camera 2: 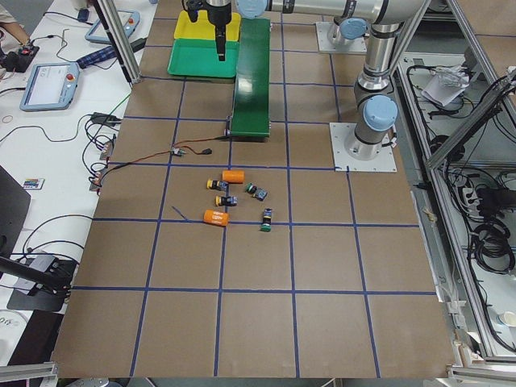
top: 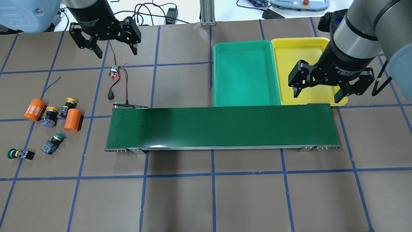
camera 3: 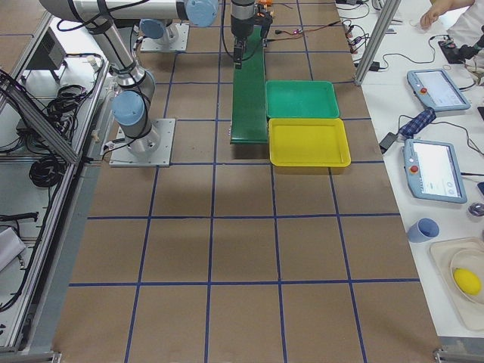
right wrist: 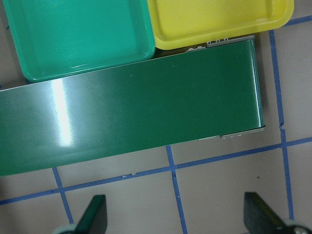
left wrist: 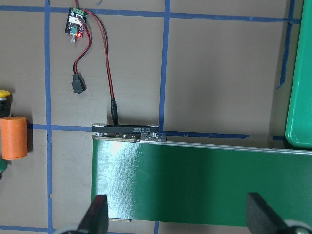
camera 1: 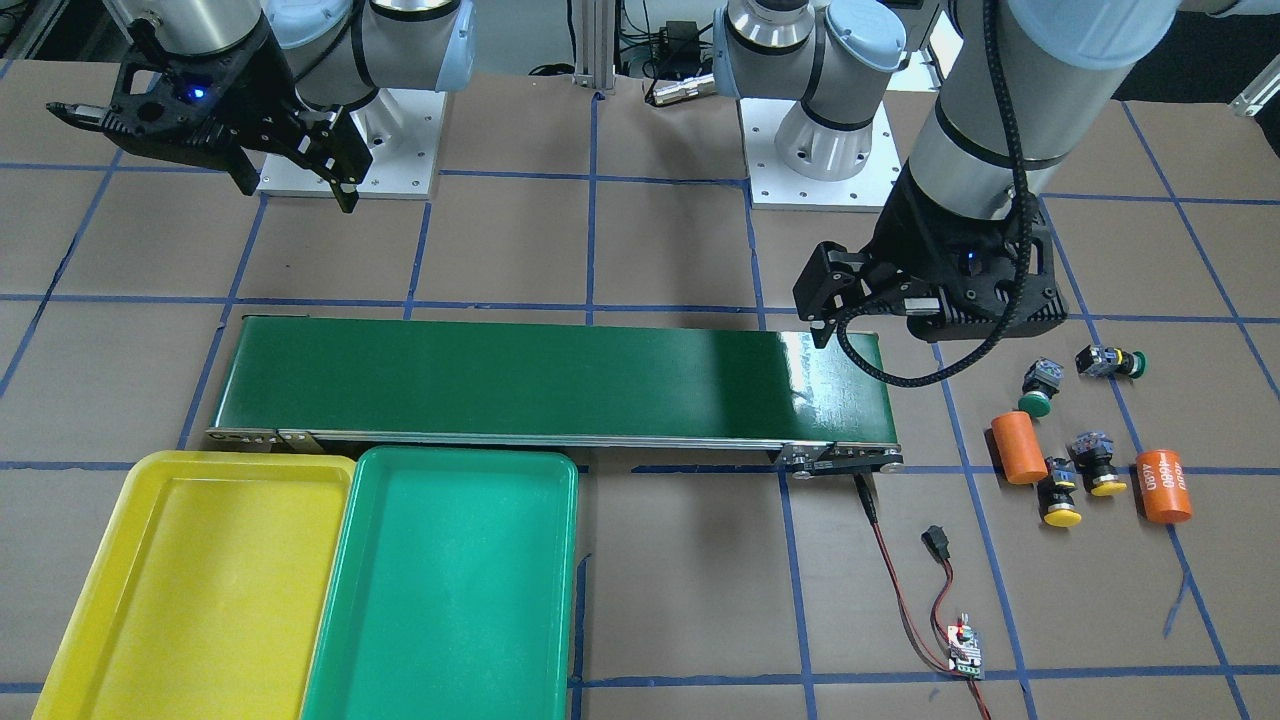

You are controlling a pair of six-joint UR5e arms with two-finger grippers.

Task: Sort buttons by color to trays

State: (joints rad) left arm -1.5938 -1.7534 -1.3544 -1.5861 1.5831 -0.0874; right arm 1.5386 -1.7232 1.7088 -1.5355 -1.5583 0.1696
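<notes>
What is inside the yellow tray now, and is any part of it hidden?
Nothing lies inside the yellow tray; its floor is bare. From overhead the right gripper hangs over one part, but the exterior right view shows the whole floor bare.

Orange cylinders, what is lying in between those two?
A yellow button beside the lettered orange cylinder and a second yellow button beside the plain orange cylinder. The overhead view shows it best.

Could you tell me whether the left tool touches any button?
Apart. The overhead view shows bare table between the left tool and the nearest yellow button.
</notes>
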